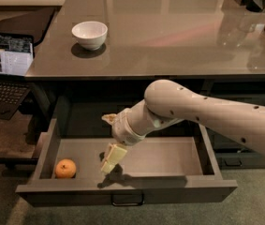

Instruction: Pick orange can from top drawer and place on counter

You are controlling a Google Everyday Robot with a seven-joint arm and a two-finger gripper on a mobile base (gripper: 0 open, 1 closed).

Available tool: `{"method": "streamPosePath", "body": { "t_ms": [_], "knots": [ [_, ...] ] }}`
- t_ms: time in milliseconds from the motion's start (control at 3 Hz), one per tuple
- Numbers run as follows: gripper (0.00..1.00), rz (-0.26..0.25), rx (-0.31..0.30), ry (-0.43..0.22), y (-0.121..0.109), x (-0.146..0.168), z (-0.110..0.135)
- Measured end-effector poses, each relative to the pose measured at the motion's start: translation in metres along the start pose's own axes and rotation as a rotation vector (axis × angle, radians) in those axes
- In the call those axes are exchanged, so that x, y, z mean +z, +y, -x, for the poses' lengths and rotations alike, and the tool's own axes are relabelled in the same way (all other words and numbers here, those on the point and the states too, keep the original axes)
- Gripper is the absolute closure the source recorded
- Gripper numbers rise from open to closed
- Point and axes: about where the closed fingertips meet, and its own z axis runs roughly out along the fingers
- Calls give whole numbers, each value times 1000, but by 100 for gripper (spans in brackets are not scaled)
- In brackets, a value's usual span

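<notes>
Inside top drawer (169, 159), gripper (110, 144) near orange

Pale arm (216, 118) reaching in from right, claw (113, 157) angled downward below wrist

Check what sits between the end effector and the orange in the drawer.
Nothing: camera view shows only bare top drawer floor between the end effector, low inside the drawer, and the orange near its left wall.

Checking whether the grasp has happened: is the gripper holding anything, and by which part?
Nothing is held. The gripper hangs inside the wide dark-grey top drawer, apart from the small round orange lying on the drawer's floor.
</notes>
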Motion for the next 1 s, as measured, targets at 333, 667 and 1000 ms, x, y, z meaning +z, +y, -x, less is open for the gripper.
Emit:
{"method": "streamPosePath", "body": {
  "t_ms": [333,667,1000],
  "knots": [
    [18,-5,-17,-29,-10,10,7],
    [41,-3,-36,-55,-8,21,15],
    [54,19,-52,-77,-4,36,19]
  ]
}}
